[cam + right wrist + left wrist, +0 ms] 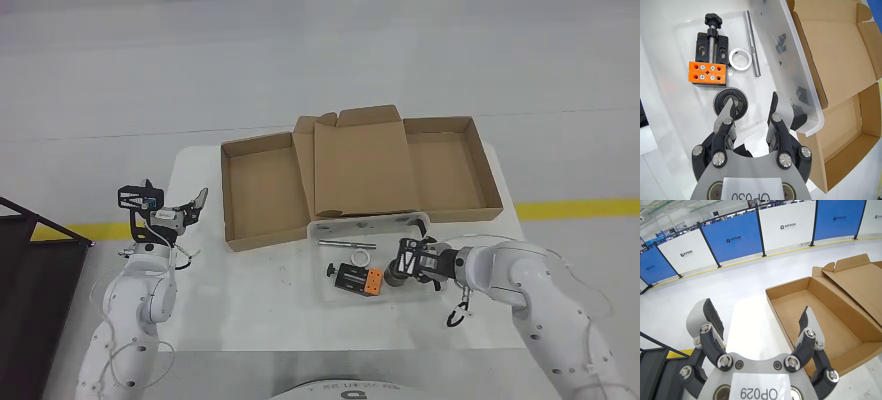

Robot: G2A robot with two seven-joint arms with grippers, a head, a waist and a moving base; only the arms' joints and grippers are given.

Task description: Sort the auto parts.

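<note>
**Bearing in tray, right gripper on it**

Black bearing [743, 100] lies in the clear tray [800, 75] at the end nearest the right arm, just beside the orange-and-black vise [708, 64]. The steel ring [732, 56] and rod [752, 43] lie farther in.

Right gripper [753, 98] is spread, with one finger in the bearing's bore and the other over bare tray floor near the wall. An open cardboard box [838, 53] abuts the tray.

Left gripper [756, 304] is spread above the table [747, 332] at its left edge, beside the box. Both wrist plates carry printed labels.

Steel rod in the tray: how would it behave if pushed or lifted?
Round and polished, the steel rod probably rolls if pushed sideways and may slip in a grip. It looks like solid metal: likely stiff, heavy for its thickness.
</note>
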